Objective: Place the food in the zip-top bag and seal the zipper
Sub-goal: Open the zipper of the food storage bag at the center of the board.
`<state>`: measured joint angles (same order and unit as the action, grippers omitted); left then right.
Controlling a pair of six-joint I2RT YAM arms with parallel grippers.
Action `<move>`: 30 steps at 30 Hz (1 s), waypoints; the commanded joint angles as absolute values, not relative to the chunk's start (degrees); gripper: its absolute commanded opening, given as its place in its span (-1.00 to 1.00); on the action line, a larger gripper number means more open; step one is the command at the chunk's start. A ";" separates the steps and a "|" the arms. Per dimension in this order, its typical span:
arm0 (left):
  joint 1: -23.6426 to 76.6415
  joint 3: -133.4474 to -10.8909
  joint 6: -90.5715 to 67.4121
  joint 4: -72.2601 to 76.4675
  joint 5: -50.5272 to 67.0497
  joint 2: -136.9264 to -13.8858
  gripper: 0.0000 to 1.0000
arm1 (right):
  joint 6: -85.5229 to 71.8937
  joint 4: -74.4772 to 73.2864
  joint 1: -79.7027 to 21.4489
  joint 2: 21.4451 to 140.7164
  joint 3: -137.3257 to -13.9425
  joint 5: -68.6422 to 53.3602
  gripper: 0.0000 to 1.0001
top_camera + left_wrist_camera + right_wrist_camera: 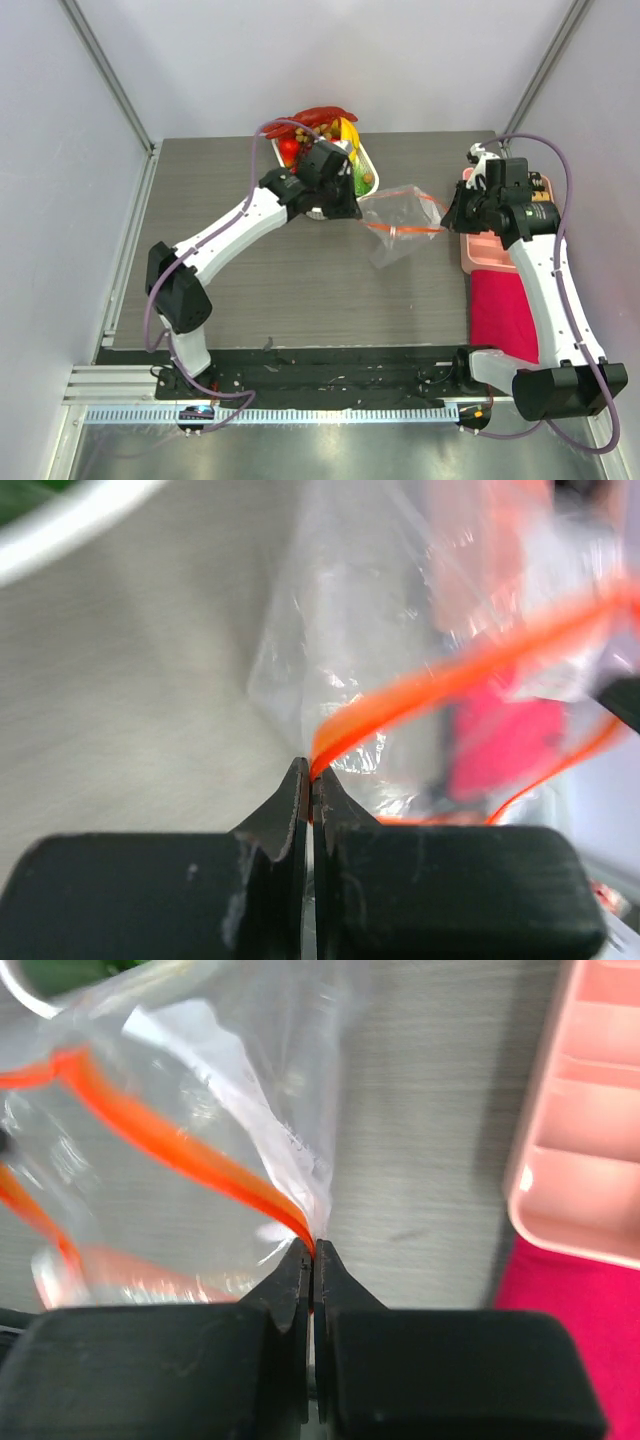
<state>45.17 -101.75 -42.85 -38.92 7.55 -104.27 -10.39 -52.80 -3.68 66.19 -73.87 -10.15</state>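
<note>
We saw the left gripper (309, 780) pressed shut on one end of the zipper (450, 675), the food (320, 135) near, just beyond it. The bag (400, 225) stretched rightward to the right gripper (313, 1258), which pinched the zipper's other end.

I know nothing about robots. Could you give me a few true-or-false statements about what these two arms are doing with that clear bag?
1. The left end effector and the right end effector each pinch the orange-red zipper strip of the crinkly clear plastic bag. True.
2. The colourful toy food is inside the bag. False: it sits in the white basket, outside the bag.
3. A pink divided plastic tray lies to the right of the bag. True.
4. The right end effector is wide open. False: it is shut on the strip.
</note>
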 commanded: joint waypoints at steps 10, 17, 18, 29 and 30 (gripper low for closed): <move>46.49 -107.67 -21.45 -50.98 4.63 -105.64 -0.95 | 1.15 -65.31 -2.90 67.06 -75.51 -21.69 -0.98; 42.91 -105.47 -20.39 -46.59 7.28 -107.22 -0.86 | 0.62 -64.60 -2.90 67.41 -74.27 -27.68 -0.98; 42.11 -104.60 -21.26 -44.49 8.60 -107.05 -0.80 | 0.09 -64.43 -2.90 67.67 -74.01 -28.82 -0.98; 34.99 -98.18 -23.01 -30.08 22.32 -100.02 0.57 | -7.38 -56.09 -2.90 72.68 -72.60 -31.28 -0.98; 33.94 -97.48 -23.90 -28.84 22.85 -99.50 0.58 | -7.82 -55.73 -2.90 72.95 -72.60 -31.20 -0.98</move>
